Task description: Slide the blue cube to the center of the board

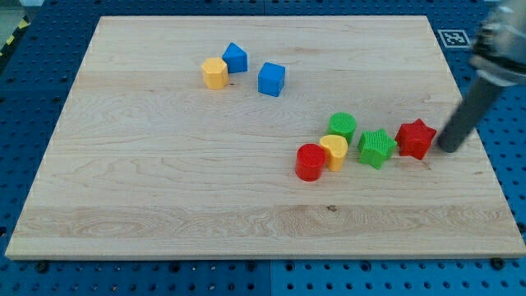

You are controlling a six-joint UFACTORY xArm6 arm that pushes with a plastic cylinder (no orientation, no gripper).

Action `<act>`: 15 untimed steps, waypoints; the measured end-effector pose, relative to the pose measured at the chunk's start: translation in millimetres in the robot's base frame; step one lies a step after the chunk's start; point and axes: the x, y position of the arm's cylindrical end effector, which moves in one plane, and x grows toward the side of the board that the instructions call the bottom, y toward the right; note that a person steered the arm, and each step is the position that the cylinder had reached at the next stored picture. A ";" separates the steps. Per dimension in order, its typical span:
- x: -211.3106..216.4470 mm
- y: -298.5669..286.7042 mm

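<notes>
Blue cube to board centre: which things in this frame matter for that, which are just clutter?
In play:
- blue cube
- my tip, far off at the view's right, just right of the red star
- board

Lying about:
- second blue block, shape unclear
- yellow block touching it
- green cylinder
- red cylinder
- yellow heart
- green star
- red star

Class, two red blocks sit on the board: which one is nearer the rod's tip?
The red star, just left of my tip; the red cylinder lies farther left.
</notes>
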 end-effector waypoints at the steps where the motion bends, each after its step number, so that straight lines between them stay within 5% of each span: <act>1: -4.1 -52.7; 5: -88.1 -47.5; 6: -165.4 -63.2; 7: -161.6 -131.7; 8: -101.3 -220.1; 9: -75.7 -244.8; 11: -118.7 -283.6; 13: -75.5 -327.1; 14: -89.5 -380.4; 15: -45.0 -402.3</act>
